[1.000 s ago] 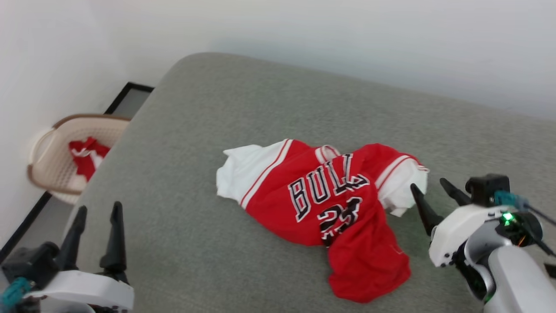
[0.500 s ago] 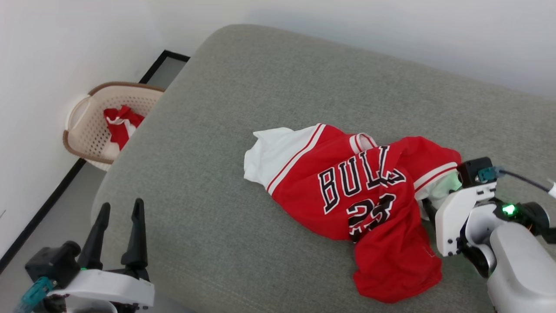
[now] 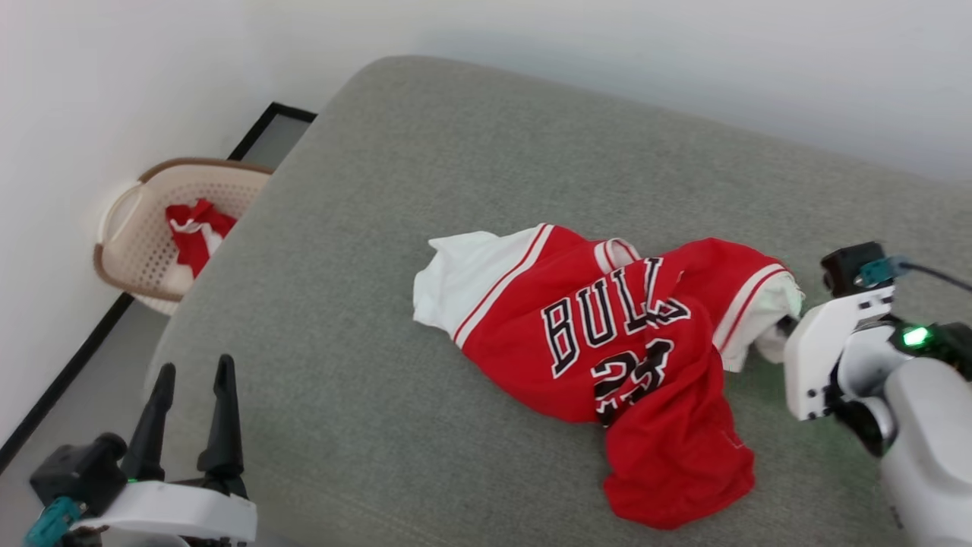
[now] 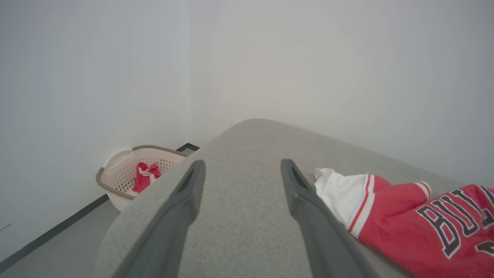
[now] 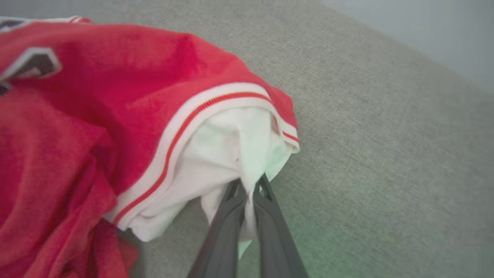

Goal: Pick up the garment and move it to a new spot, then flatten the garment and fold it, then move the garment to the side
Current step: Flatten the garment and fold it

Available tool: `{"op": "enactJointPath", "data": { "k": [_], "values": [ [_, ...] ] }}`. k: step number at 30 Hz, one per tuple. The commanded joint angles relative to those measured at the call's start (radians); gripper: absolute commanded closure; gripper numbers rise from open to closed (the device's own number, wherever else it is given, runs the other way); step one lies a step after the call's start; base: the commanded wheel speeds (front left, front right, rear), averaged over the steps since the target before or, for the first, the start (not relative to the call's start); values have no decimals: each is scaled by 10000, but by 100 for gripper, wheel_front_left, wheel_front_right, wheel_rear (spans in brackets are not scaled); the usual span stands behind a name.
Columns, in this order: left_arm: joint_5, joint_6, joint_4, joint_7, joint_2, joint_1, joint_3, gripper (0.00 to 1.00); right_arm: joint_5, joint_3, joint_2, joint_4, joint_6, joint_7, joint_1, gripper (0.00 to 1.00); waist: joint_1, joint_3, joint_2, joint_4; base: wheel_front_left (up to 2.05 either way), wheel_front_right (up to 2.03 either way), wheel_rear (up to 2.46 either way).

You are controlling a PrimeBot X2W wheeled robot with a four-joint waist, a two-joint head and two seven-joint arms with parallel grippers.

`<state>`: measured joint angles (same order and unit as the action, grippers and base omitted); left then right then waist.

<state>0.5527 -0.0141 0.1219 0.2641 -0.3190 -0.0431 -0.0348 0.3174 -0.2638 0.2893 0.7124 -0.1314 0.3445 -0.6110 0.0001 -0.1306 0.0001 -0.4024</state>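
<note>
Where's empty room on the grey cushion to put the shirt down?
Bare cushion lies between the shirt and the left hand, and along the far side by the wall. Crowded at the right: the right hand pinches a white sleeve there.

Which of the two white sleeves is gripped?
The right sleeve, on the right in the head view: the right gripper is shut on its white cloth. The left sleeve lies free on the cushion.

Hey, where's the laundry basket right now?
In the head view, the beige laundry basket sits on the floor at the far left, between the white wall and the edge of the grey cushion, holding a red-and-white cloth.
</note>
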Motion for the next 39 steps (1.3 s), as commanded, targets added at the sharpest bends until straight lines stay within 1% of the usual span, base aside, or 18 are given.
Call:
{"op": "enactJointPath", "data": {
  "k": [1,6,8,11,15,19,22,24,26,27,28,33,39],
  "values": [
    [-58,-52,11,-1,24,78,62,0,144,-17,104,-95,15,47,-89,100,-1,127,-1,160,0,0,0],
    [-262,-168,-33,0,108,240,343,0,485,56,764,-865,15,441,260,100,-1,317,-1,545,0,0,0],
    [-306,-204,-43,0,118,294,430,0,598,139,1140,-1210,16,653,431,100,-1,382,-1,700,0,0,0],
    [-384,-259,-63,0,132,333,530,0,762,393,1711,-1688,15,923,738,100,-1,459,-1,921,0,0,0],
    [-452,-308,-39,0,122,389,604,0,870,781,2304,-2163,16,1239,1330,100,-1,526,-1,1158,0,0,0],
    [-464,-378,36,0,109,372,638,0,1027,1149,2487,-2261,15,1566,1998,100,-1,555,-1,1325,0,0,0],
    [-513,-398,105,0,102,332,610,0,1030,1283,2409,-2128,16,1489,2351,100,-1,573,-1,1407,0,0,0],
    [-522,-425,145,0,102,317,607,0,1034,1395,2234,-1902,15,1288,2460,100,-1,600,-1,1464,0,0,0],
    [-528,-454,178,0,80,318,585,0,951,1376,2117,-1623,16,1114,2470,65,-1,640,-1,1517,0,0,0],
    [-543,-468,199,-15,43,326,548,0,940,1339,2041,-1484,15,1046,2422,26,-1,673,-1,1553,0,0,0],
    [-556,-494,209,-51,14,327,518,0,1011,1341,1938,-1382,15,993,2354,0,-1,704,-1,1590,0,0,0],
    [-445,-566,57,-267,-218,359,516,0,1261,1121,1824,-1416,15,774,2213,0,-1,920,-1,1903,0,0,0],
    [-283,-658,-382,-690,-588,313,573,0,1678,1256,1869,-2312,15,358,2594,0,-1,1087,-1,2494,0,0,0]
  ]
}}
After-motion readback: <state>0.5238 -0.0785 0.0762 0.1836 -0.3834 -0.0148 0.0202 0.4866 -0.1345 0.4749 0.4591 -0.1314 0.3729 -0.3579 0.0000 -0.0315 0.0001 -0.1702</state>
